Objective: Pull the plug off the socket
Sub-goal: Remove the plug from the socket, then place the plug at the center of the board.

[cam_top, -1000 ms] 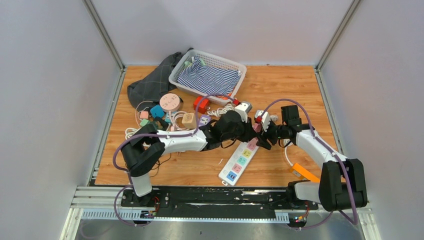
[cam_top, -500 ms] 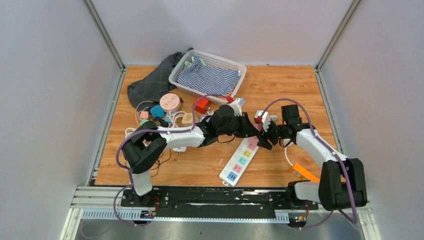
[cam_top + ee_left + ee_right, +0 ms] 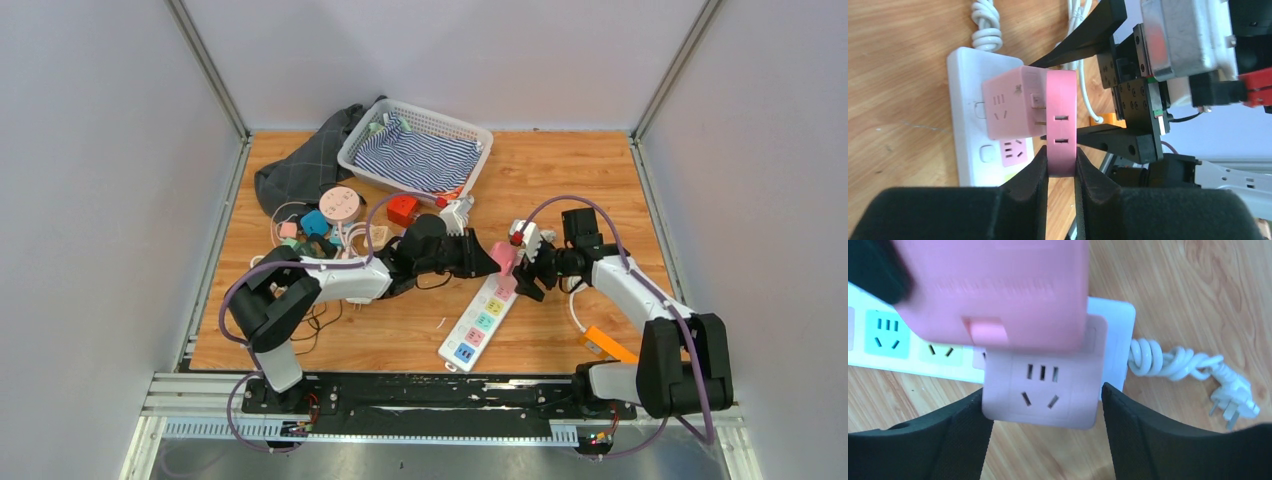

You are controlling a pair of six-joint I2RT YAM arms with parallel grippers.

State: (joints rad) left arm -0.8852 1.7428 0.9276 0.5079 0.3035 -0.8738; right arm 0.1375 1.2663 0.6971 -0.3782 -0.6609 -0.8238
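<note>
A flat pink plug sits sideways against a pink socket cube that stands on the far end of a white power strip. My left gripper is shut on the plug. In the left wrist view the plug is pinched in my left gripper. Its metal prongs show in a narrow gap beside the cube. My right gripper is opening around the cube. In the right wrist view the cube fills my right gripper, with the plug blurred above it.
The strip's coiled white cord and plug lie beside the cube. A white basket with striped cloth and a dark cloth sit at the back. A pile of adapters and cables lies left. An orange object lies near right.
My left arm has drawn back a little to the left with the pink plug in its gripper, and the plug is still close beside the cube. The right arm has stayed in place.
</note>
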